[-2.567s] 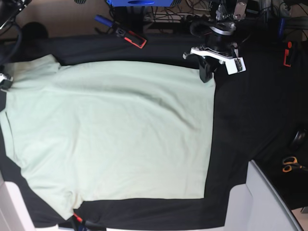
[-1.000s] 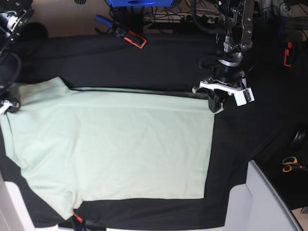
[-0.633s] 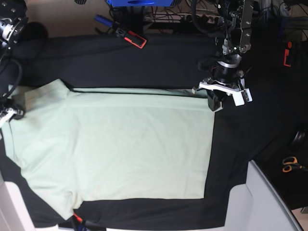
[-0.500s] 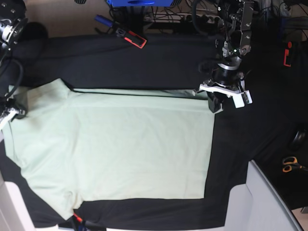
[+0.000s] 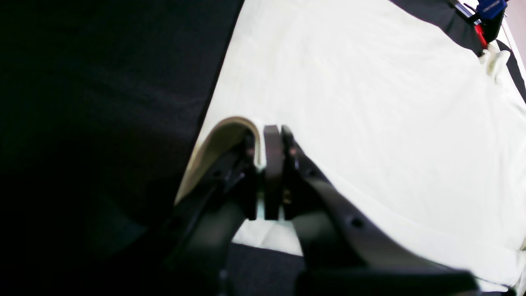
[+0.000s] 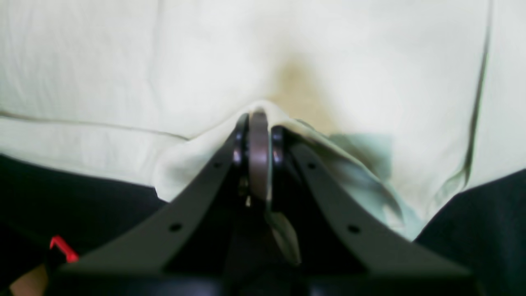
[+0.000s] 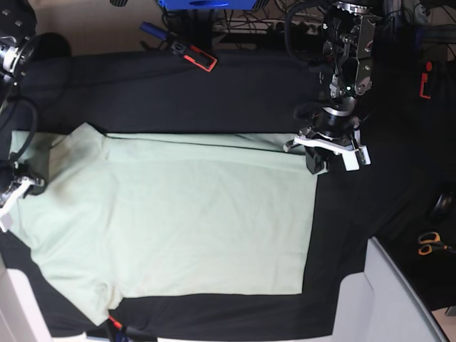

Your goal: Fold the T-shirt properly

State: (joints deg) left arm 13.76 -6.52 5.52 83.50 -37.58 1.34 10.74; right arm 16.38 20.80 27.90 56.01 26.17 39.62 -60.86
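Note:
The pale mint-green T-shirt [image 7: 178, 221] lies spread on the black table cloth [image 7: 214, 92], its far edge turned over onto the body along a fold line. My left gripper [image 7: 317, 165] is at the shirt's far right corner, shut on the hem. In the left wrist view the left gripper [image 5: 267, 137] pinches the curled edge of the T-shirt [image 5: 370, 102]. My right gripper [image 7: 18, 187] sits at the left edge by the sleeve. In the right wrist view the right gripper [image 6: 258, 121] is shut on a raised pinch of the T-shirt [image 6: 328, 53].
A red and black tool [image 7: 194, 55] lies at the back of the cloth. Scissors [image 7: 429, 244] rest at the far right, above a pale grey bin [image 7: 399, 299]. A red clip [image 7: 426, 80] sits at the right, and a small red item [image 7: 114, 324] shows by the shirt's near corner.
Both grippers have moved toward the near side with the shirt's far edge held. The folded-over strip has widened, and the sleeve side on the left has shifted furthest.

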